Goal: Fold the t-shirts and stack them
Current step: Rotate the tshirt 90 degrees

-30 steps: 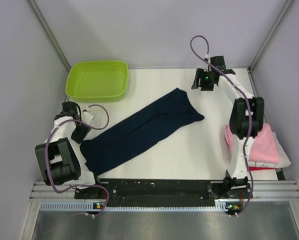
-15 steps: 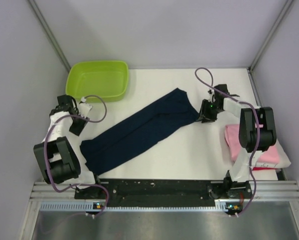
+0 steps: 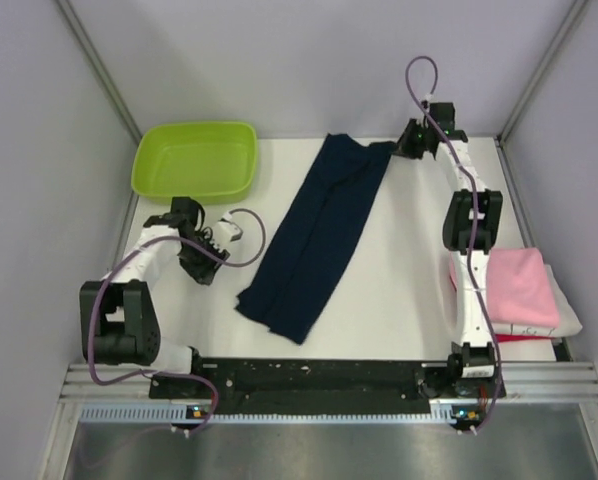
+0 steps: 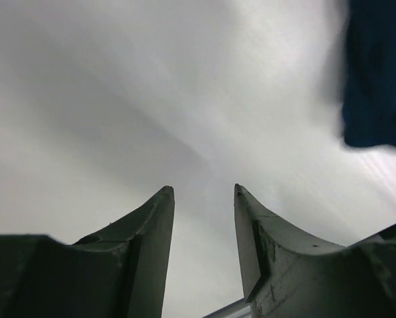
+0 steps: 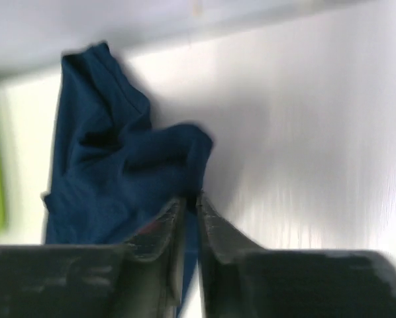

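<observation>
The navy t-shirt (image 3: 319, 235) lies folded lengthwise in a long strip, running from the table's far edge down toward the front left. My right gripper (image 3: 407, 148) is shut on the strip's far corner at the back of the table; in the right wrist view the cloth (image 5: 112, 179) is pinched between the fingertips (image 5: 191, 199). My left gripper (image 3: 211, 268) is open and empty on the bare table, left of the strip's near end; a navy corner (image 4: 377, 79) shows at the top right of its view. A folded pink shirt (image 3: 519, 288) lies on white and red ones at the right edge.
A lime green tub (image 3: 196, 160) stands at the back left. Metal frame posts rise at both back corners. The right arm's links stretch along the table's right side above the folded stack.
My right gripper has taken hold of the navy shirt's far end and pulled it to the back edge, turning the strip more upright. My left gripper has moved right, toward the strip's near end.
</observation>
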